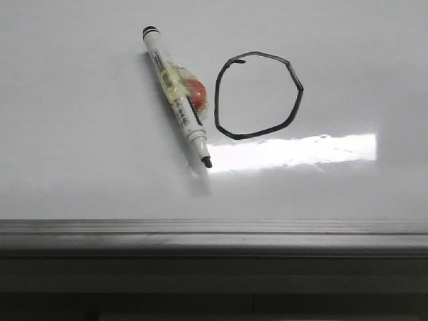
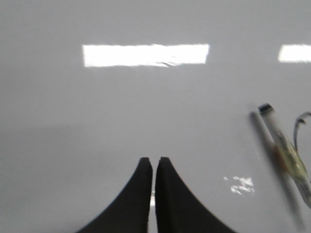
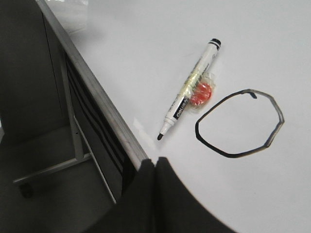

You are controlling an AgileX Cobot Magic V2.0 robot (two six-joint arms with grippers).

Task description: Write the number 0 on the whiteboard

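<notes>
A black number 0 (image 1: 259, 95) sits on the whiteboard (image 1: 80, 147), an uncapped marker (image 1: 176, 93) lying just left of it. Both the left gripper (image 2: 154, 165) and the right gripper (image 3: 155, 164) are closed and empty.

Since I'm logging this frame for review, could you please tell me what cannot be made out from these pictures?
- Front view: neither gripper appears, both out of frame.
- Left wrist view: the 0 is cut off by the edge; the marker is blurred, its tip cut off.
- Marker label: apart from the brand name, print too small to read in any view.
- Orange lump under clear tape on the marker: unidentifiable.
</notes>
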